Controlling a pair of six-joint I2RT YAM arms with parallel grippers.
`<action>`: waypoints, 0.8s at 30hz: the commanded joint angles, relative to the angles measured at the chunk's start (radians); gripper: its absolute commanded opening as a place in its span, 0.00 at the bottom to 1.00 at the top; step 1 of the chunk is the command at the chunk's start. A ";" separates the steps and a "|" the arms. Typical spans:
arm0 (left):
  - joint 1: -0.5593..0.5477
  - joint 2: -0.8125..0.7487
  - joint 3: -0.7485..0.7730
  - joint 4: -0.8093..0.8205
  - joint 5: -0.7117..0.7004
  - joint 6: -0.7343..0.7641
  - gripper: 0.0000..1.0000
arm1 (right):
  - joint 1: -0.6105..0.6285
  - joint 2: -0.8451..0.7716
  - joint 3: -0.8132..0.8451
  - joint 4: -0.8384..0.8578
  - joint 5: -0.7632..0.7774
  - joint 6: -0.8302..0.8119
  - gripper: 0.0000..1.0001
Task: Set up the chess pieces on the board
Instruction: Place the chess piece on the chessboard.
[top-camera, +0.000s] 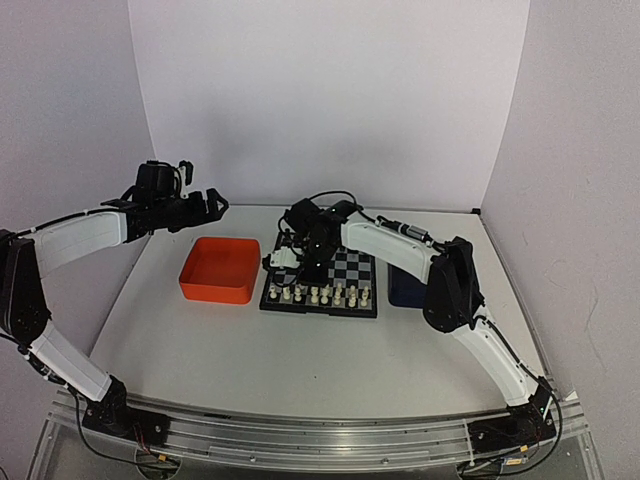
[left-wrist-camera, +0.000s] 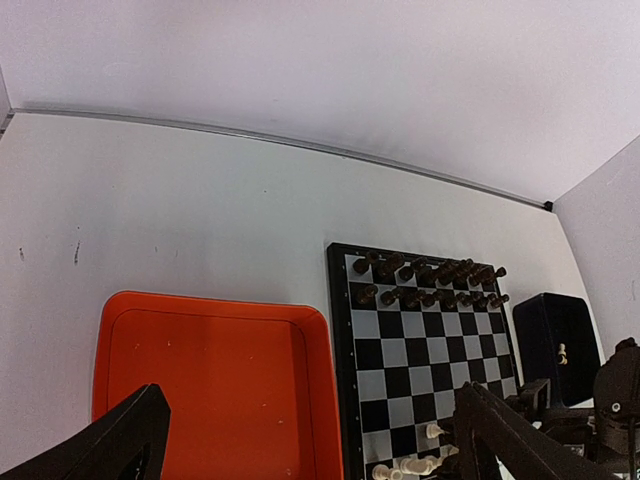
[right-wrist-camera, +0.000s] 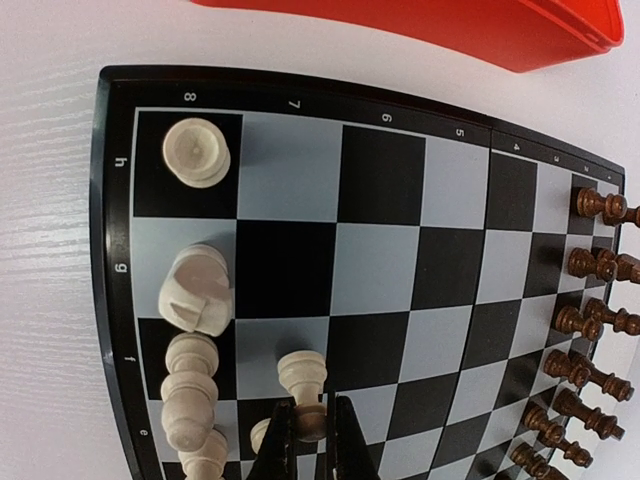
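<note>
The board (top-camera: 352, 268) lies mid-table, with its bare checks also in the right wrist view (right-wrist-camera: 400, 240). Cream-white chess pieces (top-camera: 318, 294) line its near row; up close they are a rook (right-wrist-camera: 197, 150), a knight (right-wrist-camera: 196, 290) and a bishop (right-wrist-camera: 189, 396). My right gripper (right-wrist-camera: 311, 415) is shut on the head of a cream pawn (right-wrist-camera: 303, 370) over the second row, beside those pieces. My left gripper (top-camera: 205, 205) hangs open and empty above the orange tray (top-camera: 218, 268), its dark fingers (left-wrist-camera: 110, 445) wide apart.
Black pieces (left-wrist-camera: 430, 275) fill the board's two far rows. A dark blue tray (left-wrist-camera: 557, 335) right of the board holds one cream piece (left-wrist-camera: 562, 352). The orange tray's floor (left-wrist-camera: 200, 390) is bare. White walls close the table at the back and sides.
</note>
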 joint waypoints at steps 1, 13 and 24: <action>-0.001 -0.017 -0.005 0.016 -0.012 0.008 1.00 | 0.010 0.020 -0.012 0.009 -0.020 -0.011 0.03; -0.002 -0.011 0.000 0.010 -0.013 0.014 1.00 | 0.010 0.019 -0.016 0.016 -0.002 -0.018 0.08; -0.002 -0.003 0.003 0.015 -0.002 0.010 1.00 | 0.010 0.006 -0.034 0.017 0.014 -0.033 0.10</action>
